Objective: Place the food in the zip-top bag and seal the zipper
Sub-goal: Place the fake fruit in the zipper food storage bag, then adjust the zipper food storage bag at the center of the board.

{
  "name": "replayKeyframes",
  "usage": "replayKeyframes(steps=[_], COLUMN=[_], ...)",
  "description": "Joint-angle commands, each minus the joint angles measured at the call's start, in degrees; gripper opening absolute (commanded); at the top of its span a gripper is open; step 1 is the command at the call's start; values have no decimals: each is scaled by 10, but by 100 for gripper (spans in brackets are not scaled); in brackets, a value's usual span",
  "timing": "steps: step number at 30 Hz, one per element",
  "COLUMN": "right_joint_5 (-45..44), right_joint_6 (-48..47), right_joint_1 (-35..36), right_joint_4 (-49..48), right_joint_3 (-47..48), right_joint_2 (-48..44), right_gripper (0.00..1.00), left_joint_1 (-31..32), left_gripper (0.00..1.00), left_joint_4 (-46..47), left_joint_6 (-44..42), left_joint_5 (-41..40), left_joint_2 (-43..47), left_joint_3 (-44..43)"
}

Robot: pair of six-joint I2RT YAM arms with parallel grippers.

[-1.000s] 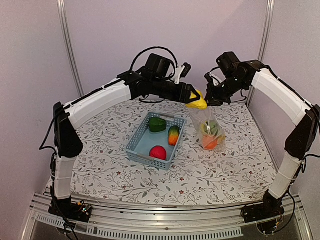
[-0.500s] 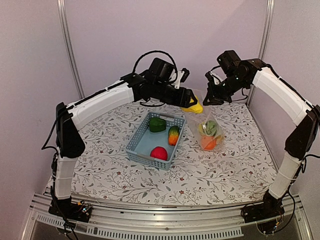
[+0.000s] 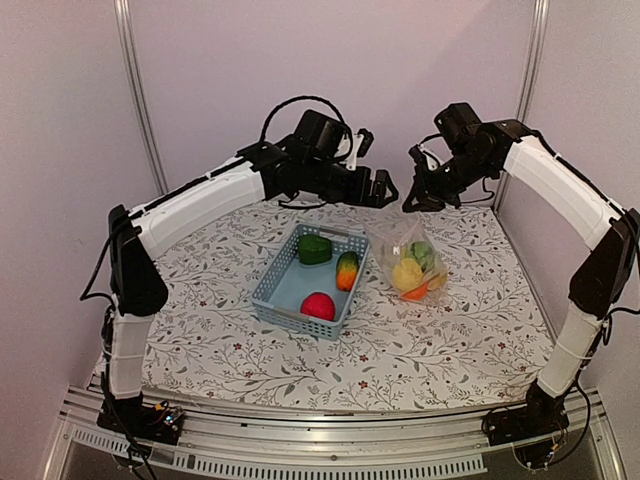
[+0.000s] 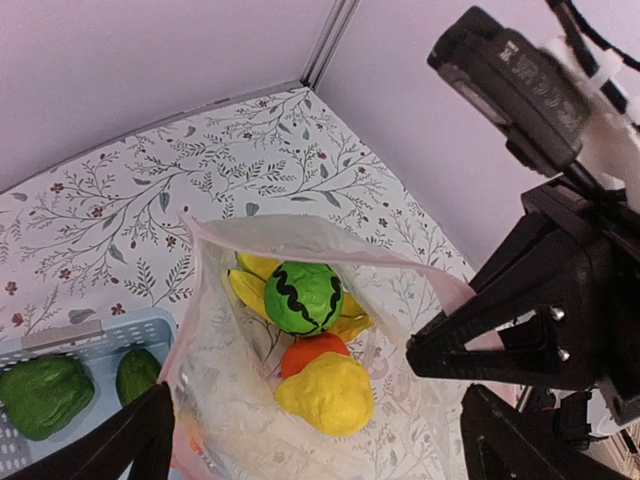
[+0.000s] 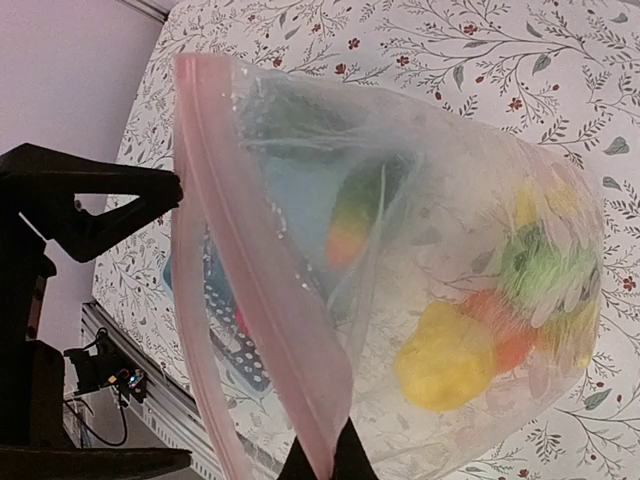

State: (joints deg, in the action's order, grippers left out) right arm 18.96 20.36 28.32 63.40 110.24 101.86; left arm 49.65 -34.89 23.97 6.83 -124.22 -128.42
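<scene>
Tabletop scene seen from above, with two arms reaching inward over a floral table (image 3: 450, 340); the bag (image 3: 410, 258) is held upright at the far right by the right claw (image 3: 413, 201), which is clenched on the bag's mouth edge at the pink zipper (image 5: 258, 300), so that the mouth gapes upward. Inside the bag a melon (image 4: 303, 297), an orange (image 4: 312, 352) and a yellow banana (image 4: 325, 393) are seen piled at the bottom; the left claw (image 3: 384, 189) is spread wide and empty, poised just above the mouth.

Three pieces are left in the basket (image 3: 268, 292), just beside the bag on its left: pepper (image 3: 314, 248) at the far end; mango (image 3: 347, 270) by the right wall; apple (image 3: 317, 305) at the near end. From the left claw these lie below and toward the near left; the left arm is judged the nearer, the right being taken up with the bag. The mango's long axis runs roughly far to near, so a grip across its width would likely suit.
</scene>
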Motion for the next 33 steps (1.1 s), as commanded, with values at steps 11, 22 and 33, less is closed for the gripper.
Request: replayKeyframes(steps=[11,22,33], right_joint_5=[-25,-130,-100], right_joint_6=[-11,-64,-61], right_joint_1=[-83,-163,-157], right_joint_4=[26,104,76], right_joint_3=[-12,51,31], right_joint_2=[-25,-63,-54], right_gripper=[0,0,0], left_joint_1=[-35,-37,-36], left_gripper=[100,88,98], left_joint_4=[216,67,-31], left_joint_6=[-72,-87,-16], left_joint_5=[-50,-89,-9], left_joint_2=[283,303,233], left_joint_3=[316,438,464])
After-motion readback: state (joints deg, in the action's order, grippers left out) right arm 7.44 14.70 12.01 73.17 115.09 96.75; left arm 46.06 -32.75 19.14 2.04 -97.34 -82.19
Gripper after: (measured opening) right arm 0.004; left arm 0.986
